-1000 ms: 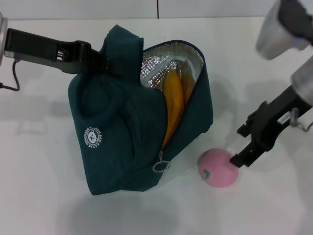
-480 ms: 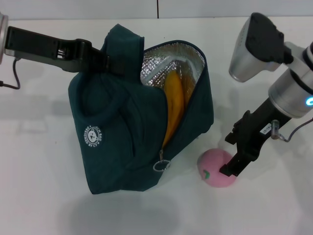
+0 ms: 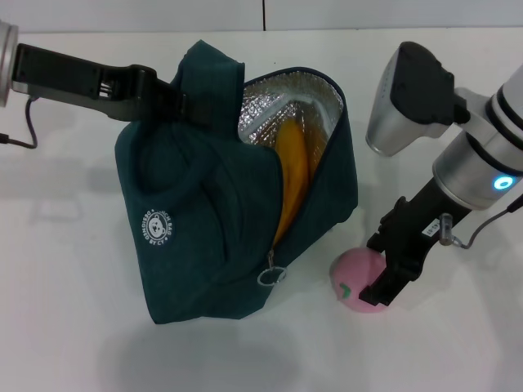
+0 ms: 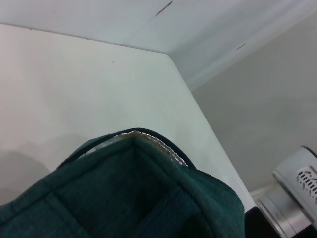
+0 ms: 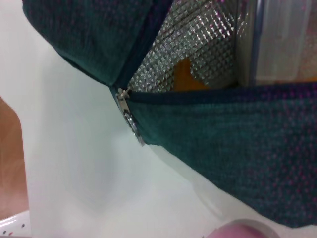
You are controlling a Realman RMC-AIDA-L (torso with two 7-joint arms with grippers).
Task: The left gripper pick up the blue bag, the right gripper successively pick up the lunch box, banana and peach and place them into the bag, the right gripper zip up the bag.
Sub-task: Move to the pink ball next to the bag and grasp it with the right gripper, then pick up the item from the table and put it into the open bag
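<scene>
- The blue bag (image 3: 221, 212) stands on the white worktop (image 3: 65, 327), mouth unzipped and gaping toward the far right, silver foil lining (image 3: 270, 110) showing inside.
- The left gripper (image 3: 167, 104) reaches in from the left edge of the head view and pinches the bag's upper handle (image 3: 204, 82), its jaws pressed onto the fabric and holding that side up.
- The second handle (image 3: 188, 175) lies flat against the bag's front panel, above the round white logo (image 3: 158, 229).
- The banana (image 3: 292, 175) stands nearly on end inside the bag, leaning along the open zip edge.
- In the right wrist view, the clear wall of the lunch box (image 5: 277, 39) shows inside the bag against the foil, with a patch of orange beside it.
- The ring zip-pull (image 3: 270, 276) hangs at the low end of the opening, near the worktop.
- The peach (image 3: 359, 280) sits on the worktop just beside the bag's lower right corner, its green leaf facing the camera.
- The right gripper (image 3: 391, 273) comes down from the right onto the peach; its jaws are spread, one finger against the peach's far top and the other at its right side.
- The left wrist view shows only the bag's top edge (image 4: 133, 148) with a sliver of foil.
</scene>
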